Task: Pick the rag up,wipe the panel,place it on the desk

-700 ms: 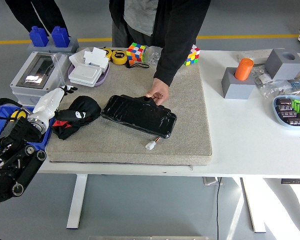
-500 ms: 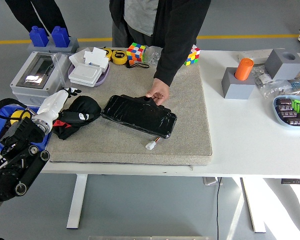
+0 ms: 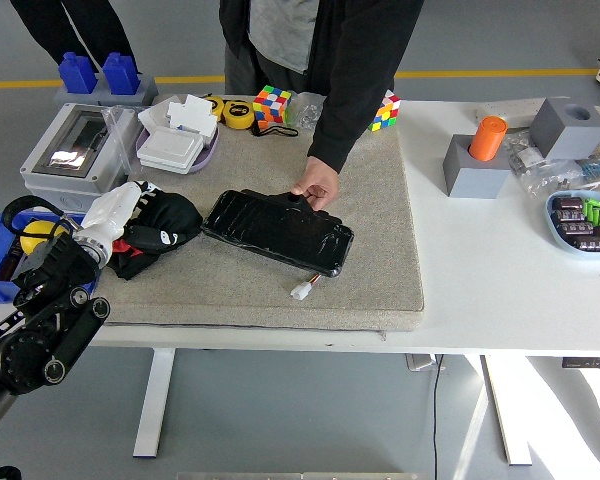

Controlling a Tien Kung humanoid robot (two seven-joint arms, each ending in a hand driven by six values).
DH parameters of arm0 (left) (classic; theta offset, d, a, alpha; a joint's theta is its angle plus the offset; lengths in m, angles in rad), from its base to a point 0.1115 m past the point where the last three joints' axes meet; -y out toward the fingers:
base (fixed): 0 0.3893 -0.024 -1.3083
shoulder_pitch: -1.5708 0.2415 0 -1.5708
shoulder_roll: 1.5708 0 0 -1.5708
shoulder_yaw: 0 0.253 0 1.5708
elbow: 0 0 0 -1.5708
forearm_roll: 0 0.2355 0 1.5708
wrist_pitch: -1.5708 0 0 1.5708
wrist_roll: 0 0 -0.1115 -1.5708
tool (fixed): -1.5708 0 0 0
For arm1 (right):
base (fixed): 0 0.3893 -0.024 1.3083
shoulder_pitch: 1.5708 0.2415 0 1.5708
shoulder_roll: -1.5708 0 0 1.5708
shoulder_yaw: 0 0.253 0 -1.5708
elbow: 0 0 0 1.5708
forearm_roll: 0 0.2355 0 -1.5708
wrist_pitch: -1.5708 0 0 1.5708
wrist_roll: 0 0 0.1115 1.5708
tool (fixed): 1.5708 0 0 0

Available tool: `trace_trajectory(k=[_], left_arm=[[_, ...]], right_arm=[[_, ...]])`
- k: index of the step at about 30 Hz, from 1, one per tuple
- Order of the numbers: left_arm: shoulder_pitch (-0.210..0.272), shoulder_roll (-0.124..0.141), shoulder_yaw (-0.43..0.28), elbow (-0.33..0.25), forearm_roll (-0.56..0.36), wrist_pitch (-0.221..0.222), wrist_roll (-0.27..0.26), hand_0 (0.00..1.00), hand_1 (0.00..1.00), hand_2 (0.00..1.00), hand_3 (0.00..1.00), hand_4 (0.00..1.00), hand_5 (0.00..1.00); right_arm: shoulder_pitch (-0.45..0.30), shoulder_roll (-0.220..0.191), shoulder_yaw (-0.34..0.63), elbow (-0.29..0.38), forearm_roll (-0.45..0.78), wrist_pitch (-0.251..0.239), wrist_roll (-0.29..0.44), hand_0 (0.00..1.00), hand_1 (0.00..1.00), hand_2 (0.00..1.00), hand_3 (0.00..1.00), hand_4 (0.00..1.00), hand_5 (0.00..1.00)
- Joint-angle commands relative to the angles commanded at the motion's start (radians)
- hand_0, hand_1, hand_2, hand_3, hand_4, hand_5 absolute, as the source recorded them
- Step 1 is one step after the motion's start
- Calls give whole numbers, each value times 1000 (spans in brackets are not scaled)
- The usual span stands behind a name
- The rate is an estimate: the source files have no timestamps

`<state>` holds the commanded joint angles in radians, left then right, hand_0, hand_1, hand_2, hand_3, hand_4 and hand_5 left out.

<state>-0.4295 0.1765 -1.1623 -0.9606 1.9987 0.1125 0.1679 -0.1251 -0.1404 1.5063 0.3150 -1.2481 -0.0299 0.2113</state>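
Head view of a white table (image 3: 500, 290) carrying a square beige felt mat (image 3: 380, 250) with a coarse, fibrous surface. A long, flat black panel (image 3: 277, 230), glossy and wrinkled as if wrapped in film, lies diagonally across the middle of the mat; a small white connector (image 3: 301, 291) on a short lead sits just off its near edge. A person's hand (image 3: 316, 185), reaching from the far side in a black sleeve, rests on the panel's far edge.

The rag (image 3: 158, 230), a crumpled black cloth with a red fold at its near side, lies on the mat's left part, just beside the panel's left end. The left hand (image 3: 120, 215), covered in white, comes in from the lower left on a black jointed arm and lies against the rag's left side, its dark fingertips over the cloth; whether the fingers are closed on the rag cannot be told. The right hand is out of view.

At the far left stand a grey box (image 3: 65, 150) with a clear lid and a lilac tray (image 3: 180, 145) of white blocks. Two multicoloured cubes (image 3: 272, 104) lie at the mat's far edge. On the right, an orange cylinder (image 3: 488, 137) stands upright in a grey block (image 3: 475, 172).
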Motion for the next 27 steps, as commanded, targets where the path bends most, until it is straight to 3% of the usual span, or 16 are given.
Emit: trace_trajectory(k=[4, 5, 15, 21, 27], left_arm=[[1, -1, 3, 2, 3, 23, -16, 376, 488, 545, 576, 730, 2], [0, -1, 6, 3, 7, 23, -13, 279, 439, 499, 565, 700, 2], [10, 4, -11, -22, -2, 61, -52, 262, 433, 490, 559, 696, 2], [25, 19, -73, -92, 41, 66, -51, 260, 427, 487, 557, 704, 2], [19, 17, -62, -146, 18, 87, -64, 265, 428, 488, 559, 710, 2]], right_arm=[[1, 0, -2, 1, 0, 0, 1, 591, 604, 537, 533, 901, 363], [1, 0, 0, 0, -1, 0, 0, 591, 604, 537, 533, 901, 363], [0, 1, 2, 0, -2, -1, 2, 591, 604, 537, 533, 901, 363], [0, 2, 3, 0, -3, -2, 3, 591, 604, 537, 533, 902, 362], [0, 2, 2, 0, -3, -3, 4, 591, 603, 537, 533, 901, 362]])
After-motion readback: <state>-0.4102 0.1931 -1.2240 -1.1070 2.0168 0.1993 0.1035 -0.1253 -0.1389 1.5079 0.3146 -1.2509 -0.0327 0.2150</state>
